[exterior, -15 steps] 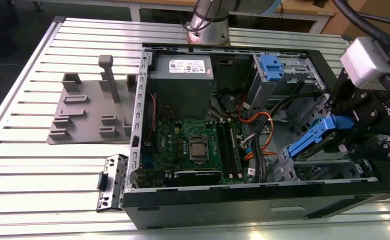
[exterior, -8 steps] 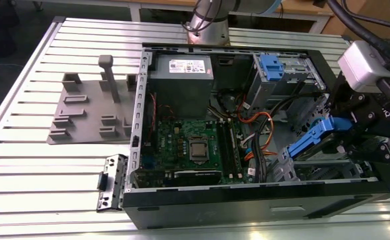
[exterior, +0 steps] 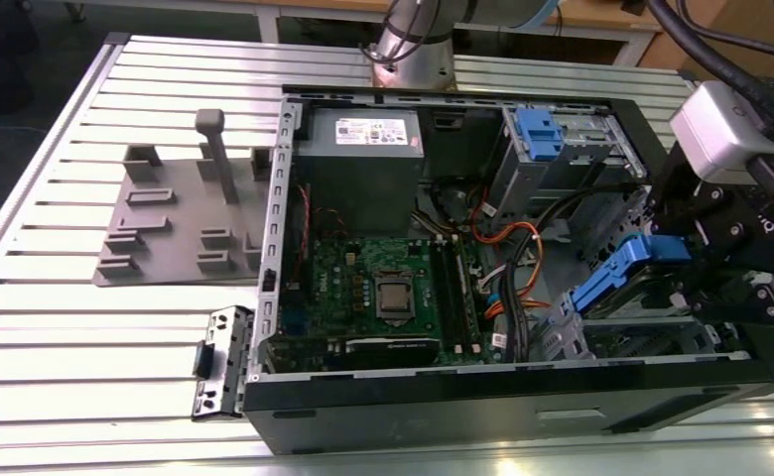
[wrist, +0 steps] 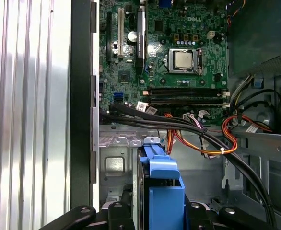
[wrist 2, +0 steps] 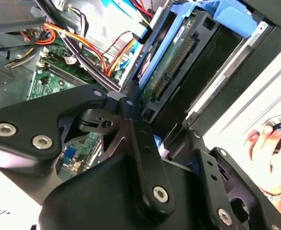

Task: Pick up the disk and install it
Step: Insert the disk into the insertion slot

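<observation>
The disk (exterior: 621,270), framed by blue rails, hangs tilted over the drive bay at the open computer case's corner on the exterior view's right. My gripper (exterior: 685,273) is shut on it from the outer side of the case. In the first wrist view, the blue rail of the disk (wrist: 160,189) sits between the black fingers (wrist: 119,214), above the grey bay floor. The second wrist view shows the disk's (wrist 2: 176,64) green circuit-board underside and blue frame just beyond the gripper (wrist 2: 147,122) linkage.
In the case lie a green motherboard (exterior: 387,288), a grey power supply box (exterior: 360,149), a blue latch on a silver cage (exterior: 546,144) and orange and black cables (wrist: 203,134). A grey fixture plate (exterior: 176,218) and a black bracket (exterior: 221,362) lie outside. A person's hand (wrist 2: 270,148) rests nearby.
</observation>
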Controlling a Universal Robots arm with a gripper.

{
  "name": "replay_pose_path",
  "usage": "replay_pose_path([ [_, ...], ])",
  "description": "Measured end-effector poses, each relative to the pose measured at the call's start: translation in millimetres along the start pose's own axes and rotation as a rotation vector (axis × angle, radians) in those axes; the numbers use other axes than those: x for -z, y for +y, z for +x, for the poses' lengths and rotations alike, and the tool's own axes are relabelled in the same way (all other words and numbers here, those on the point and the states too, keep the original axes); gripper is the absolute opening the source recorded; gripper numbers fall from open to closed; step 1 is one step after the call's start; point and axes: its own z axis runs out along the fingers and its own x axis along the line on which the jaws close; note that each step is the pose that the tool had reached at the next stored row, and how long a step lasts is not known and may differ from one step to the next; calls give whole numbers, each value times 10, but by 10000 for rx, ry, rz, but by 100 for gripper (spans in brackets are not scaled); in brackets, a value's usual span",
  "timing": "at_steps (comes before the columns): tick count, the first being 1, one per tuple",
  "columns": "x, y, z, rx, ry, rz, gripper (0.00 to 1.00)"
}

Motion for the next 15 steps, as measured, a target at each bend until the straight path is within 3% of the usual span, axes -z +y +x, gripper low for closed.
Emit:
replay_pose_path([
  [8, 5, 0, 0, 0, -2, 0, 44],
  [11, 82, 3, -8, 0, 0, 0, 44],
  [15, 96, 4, -9, 0, -6, 0, 44],
])
